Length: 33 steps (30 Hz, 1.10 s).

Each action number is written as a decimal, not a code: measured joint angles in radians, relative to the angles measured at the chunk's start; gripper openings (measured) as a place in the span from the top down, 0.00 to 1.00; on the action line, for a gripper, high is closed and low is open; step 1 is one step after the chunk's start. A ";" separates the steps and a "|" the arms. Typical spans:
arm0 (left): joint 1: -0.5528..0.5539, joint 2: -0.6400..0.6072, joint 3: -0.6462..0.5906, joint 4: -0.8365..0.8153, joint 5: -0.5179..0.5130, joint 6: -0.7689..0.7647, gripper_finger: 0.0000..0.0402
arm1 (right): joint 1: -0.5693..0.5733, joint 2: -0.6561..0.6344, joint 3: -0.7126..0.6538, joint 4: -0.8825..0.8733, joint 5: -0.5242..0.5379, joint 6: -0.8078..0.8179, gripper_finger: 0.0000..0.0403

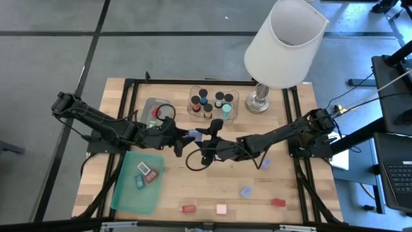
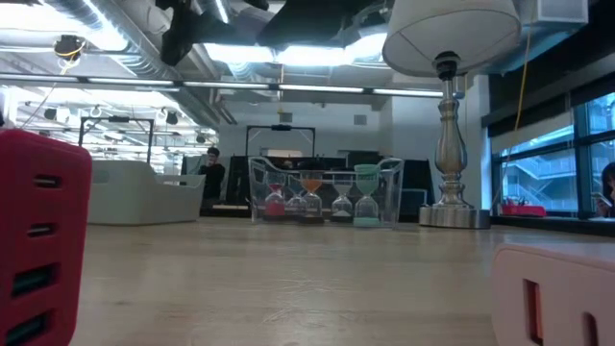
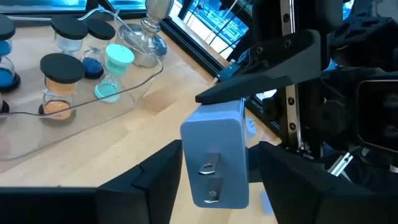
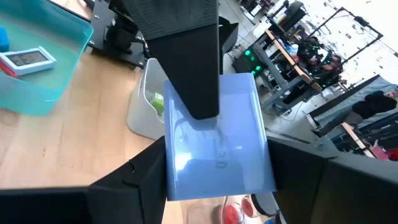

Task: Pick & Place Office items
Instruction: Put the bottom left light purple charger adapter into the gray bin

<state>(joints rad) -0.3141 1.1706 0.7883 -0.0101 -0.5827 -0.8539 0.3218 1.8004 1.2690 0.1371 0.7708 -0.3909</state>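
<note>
Low view shows hourglasses, wrist views blue block

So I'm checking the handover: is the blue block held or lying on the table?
Held, off the table. The blue block sits between the left gripper fingers, and the right gripper fingers flank it too, mid-table.

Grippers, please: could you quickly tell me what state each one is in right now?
Left tool: closing around the pale blue block at mid-table; a firm hold cannot be told.
Right tool: shut on the same pale blue block.
</note>
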 joint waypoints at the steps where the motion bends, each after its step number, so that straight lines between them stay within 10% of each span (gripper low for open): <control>1: 0.000 0.000 0.000 0.000 0.000 0.000 0.50 | 0.000 0.000 0.000 0.000 0.000 -0.008 0.47; 24: 0.001 0.000 0.000 0.010 0.001 0.003 0.68 | 0.000 0.000 0.003 -0.033 0.003 -0.021 0.34; 33: 0.064 0.001 0.000 -0.002 0.014 0.047 0.68 | -0.001 0.001 0.209 -0.593 -0.071 0.281 0.17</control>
<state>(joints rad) -0.2499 1.1712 0.7883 -0.0124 -0.5684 -0.8074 0.3209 1.8010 1.4783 -0.4554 0.7000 -0.1101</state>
